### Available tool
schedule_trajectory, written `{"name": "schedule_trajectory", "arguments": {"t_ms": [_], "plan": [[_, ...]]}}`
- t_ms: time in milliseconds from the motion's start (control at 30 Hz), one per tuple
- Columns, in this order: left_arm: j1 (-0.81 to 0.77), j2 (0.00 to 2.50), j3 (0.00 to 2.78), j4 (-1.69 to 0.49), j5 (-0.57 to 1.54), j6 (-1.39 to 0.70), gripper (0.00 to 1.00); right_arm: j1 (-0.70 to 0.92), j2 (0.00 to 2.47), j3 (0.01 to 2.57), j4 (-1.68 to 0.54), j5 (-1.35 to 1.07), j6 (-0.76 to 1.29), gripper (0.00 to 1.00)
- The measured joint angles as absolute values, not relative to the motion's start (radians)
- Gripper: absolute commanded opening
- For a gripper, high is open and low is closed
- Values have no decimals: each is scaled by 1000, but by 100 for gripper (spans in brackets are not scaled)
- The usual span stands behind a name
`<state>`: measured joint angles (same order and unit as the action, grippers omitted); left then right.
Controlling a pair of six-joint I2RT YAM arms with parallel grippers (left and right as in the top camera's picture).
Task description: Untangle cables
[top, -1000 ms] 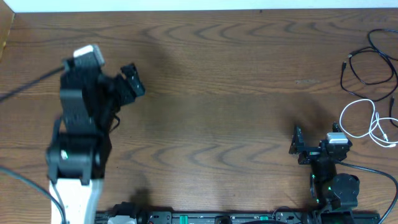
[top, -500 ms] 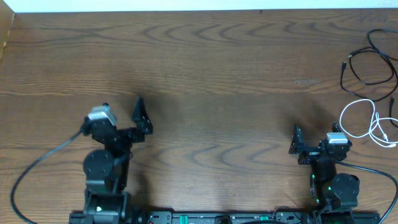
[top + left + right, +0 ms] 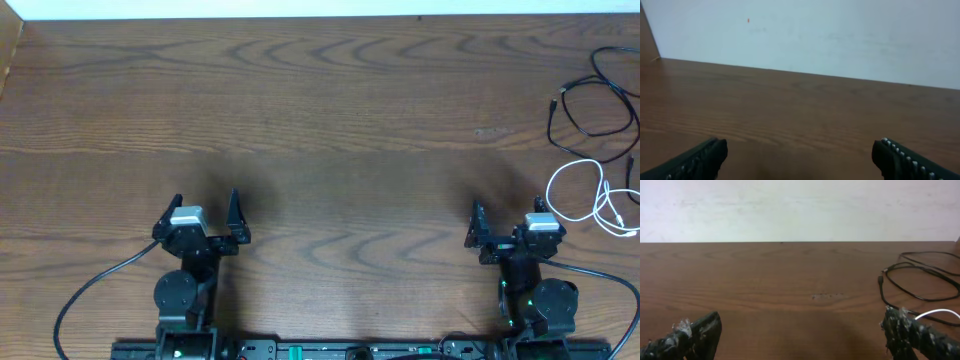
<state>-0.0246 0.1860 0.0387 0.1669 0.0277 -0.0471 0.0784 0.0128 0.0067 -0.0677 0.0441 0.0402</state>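
Note:
The cables lie at the table's far right edge. A thin black cable [image 3: 552,125] makes a loose loop, and a white cable [image 3: 575,163] loops just nearer the front; a black end strays close to the white loops at the very edge. The right wrist view shows the black cable [image 3: 881,291] ahead to the right and a bit of the white cable [image 3: 940,311] behind my right finger. My right gripper [image 3: 508,218] [image 3: 801,327] rests open just left of the white loop, holding nothing. My left gripper [image 3: 206,210] [image 3: 800,155] is open and empty at the front left, far from the cables.
The brown wooden table [image 3: 330,120] ends at a white wall along the back. Thick black arm wires [image 3: 90,290] trail near both arm bases at the front edge. The cables reach the table's right border.
My left arm has drawn back from the left middle of the table and folded down to the front edge, gripper still open. The right arm and the cables have not moved.

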Motion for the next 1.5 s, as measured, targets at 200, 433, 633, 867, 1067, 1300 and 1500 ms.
{"name": "schedule_trajectory", "arguments": {"t_ms": [200, 433, 633, 867, 1067, 1300, 1500], "plan": [[-21, 101, 6, 81, 22, -25, 98, 78, 13, 7, -68, 44, 40, 99], [-21, 20, 10, -4, -4, -24, 98, 78, 13, 7, -68, 44, 40, 99], [-12, 11, 16, -22, -10, -24, 98, 78, 13, 7, -68, 44, 40, 99], [-10, 11, 18, -23, -9, -24, 98, 78, 13, 7, -68, 44, 40, 99], [-10, 11, 18, -24, -9, -24, 98, 78, 13, 7, -68, 44, 40, 99], [-10, 11, 18, -24, -9, -24, 98, 78, 13, 7, -68, 44, 40, 99], [-10, 11, 18, -24, -9, -24, 98, 78, 13, 7, -68, 44, 40, 99]]}}
